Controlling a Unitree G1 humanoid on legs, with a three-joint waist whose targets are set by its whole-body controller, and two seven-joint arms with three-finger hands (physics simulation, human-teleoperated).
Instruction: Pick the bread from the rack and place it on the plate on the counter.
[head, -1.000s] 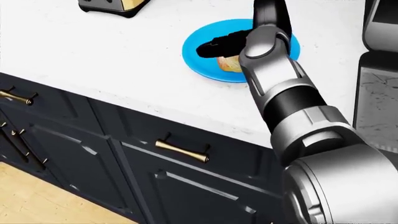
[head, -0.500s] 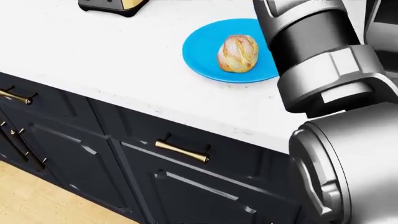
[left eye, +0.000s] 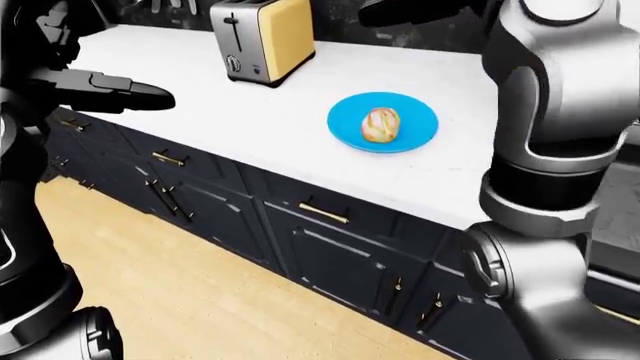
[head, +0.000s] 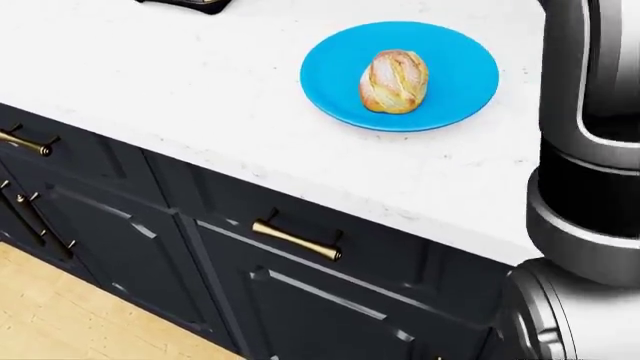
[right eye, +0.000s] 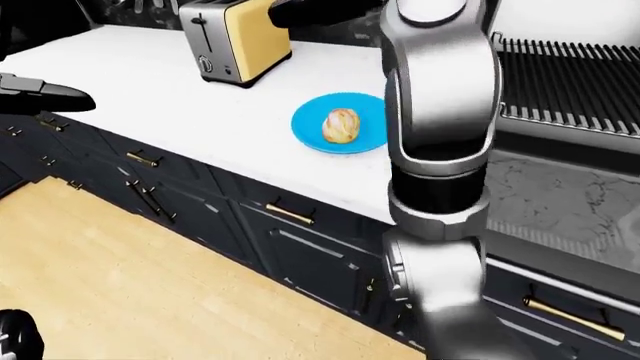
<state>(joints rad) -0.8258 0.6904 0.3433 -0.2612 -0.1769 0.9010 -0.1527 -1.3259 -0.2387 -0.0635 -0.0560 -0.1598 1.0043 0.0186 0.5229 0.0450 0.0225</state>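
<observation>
Bread (head: 394, 81), a golden crusty roll, lies on the blue plate (head: 455, 52) near the plate's middle, with no hand touching it. The plate rests flat on the white counter (head: 150, 90), toward the right of the head view and well apart from the counter's near edge. In the left-eye view the left hand (left eye: 115, 91) enters from the left and hovers over the counter's left end, its dark fingers (left eye: 150, 95) stretched out straight and close together, holding nothing and well away from the plate. The right arm (left eye: 560, 112) rises as a grey column at the right of the eye views; the right hand (right eye: 320, 11) appears only as a dark shape at the top edge of the right-eye view, to the right of the toaster (right eye: 235, 37), and whether its fingers are released or clenched cannot be told. The yellow and silver toaster stands upright on the counter, up and left of the plate. Dark cabinet fronts with brass handles (head: 297, 240) run below the counter, over a wooden floor (right eye: 150, 270).
</observation>
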